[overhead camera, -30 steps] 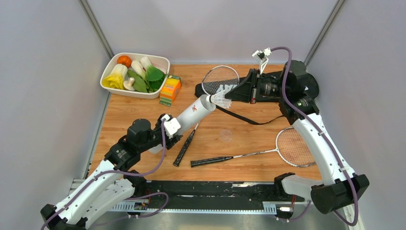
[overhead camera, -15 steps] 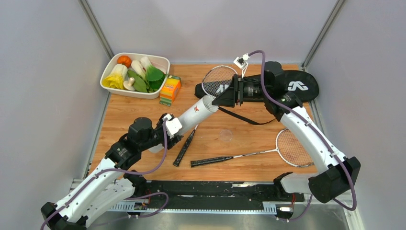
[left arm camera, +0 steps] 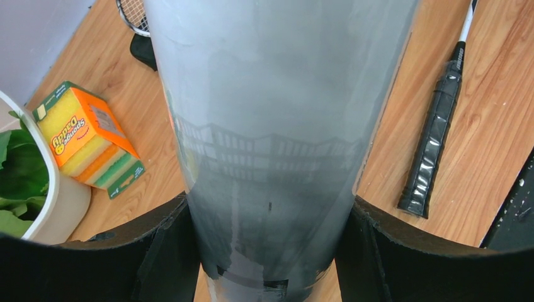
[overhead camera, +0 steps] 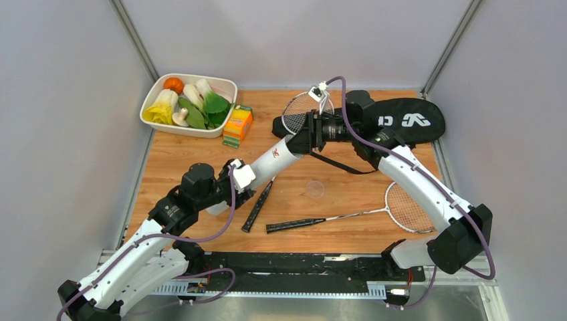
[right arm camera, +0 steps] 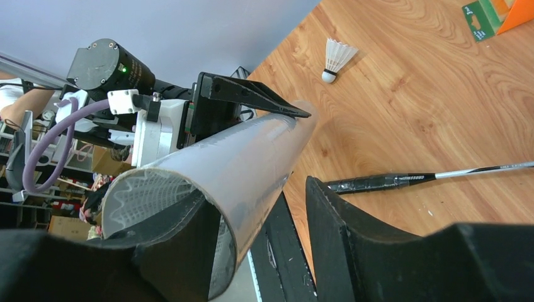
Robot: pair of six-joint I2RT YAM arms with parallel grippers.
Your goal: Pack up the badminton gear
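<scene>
**Gripping a long white tube (overhead camera: 274, 157) over a wooden table (overhead camera: 194, 157)**

Grey walls (overhead camera: 281, 40) enclose three sides. Left gripper (left arm camera: 269, 251) clamps the tube's near end. Right gripper (overhead camera: 299, 142) holds its fingers spread at the far, open mouth. Black fabric bag (overhead camera: 409, 120) lies far right.

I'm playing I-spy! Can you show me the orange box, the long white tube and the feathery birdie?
orange box (overhead camera: 238, 124), top view, on its orange top face.
long white tube (overhead camera: 271, 160), top view, middle of its side.
feathery birdie (right arm camera: 337, 56), right wrist view, on its white feathers.
</scene>
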